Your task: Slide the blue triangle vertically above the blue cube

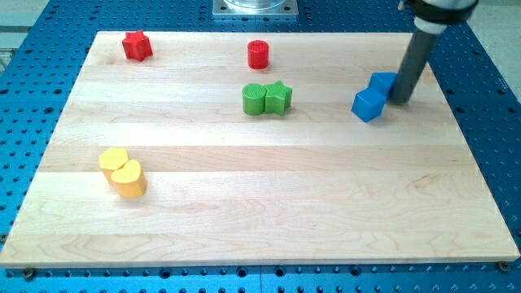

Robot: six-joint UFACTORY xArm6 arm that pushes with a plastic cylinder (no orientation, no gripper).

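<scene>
So there's no claw on this arm, nothing to open or close or hold anything with, just a dark rod, and my tip is sitting at the right end of the blue pair, touching or just about touching the upper blue piece.

The two blue pieces are lying on the view's right side of the wooden desk. The blue cube is the lower-left one, tilted so a corner is pointing down. The blue triangle is sitting up and to the right of it, partly hidden by the rod, so I'm not really making out its shape. They're looking like they're touching each other.

Progress-wise, I'm guessing it's mostly there but not finished. The triangle is already sitting higher in the view than the cube, but it's offset to the right rather than straight above. It's probably needing a small nudge toward the view's left, without dragging the cube along.

Everything else is sitting well away: red star, red cylinder, the green pair in the middle, and the two yellow blocks at lower left.
</scene>
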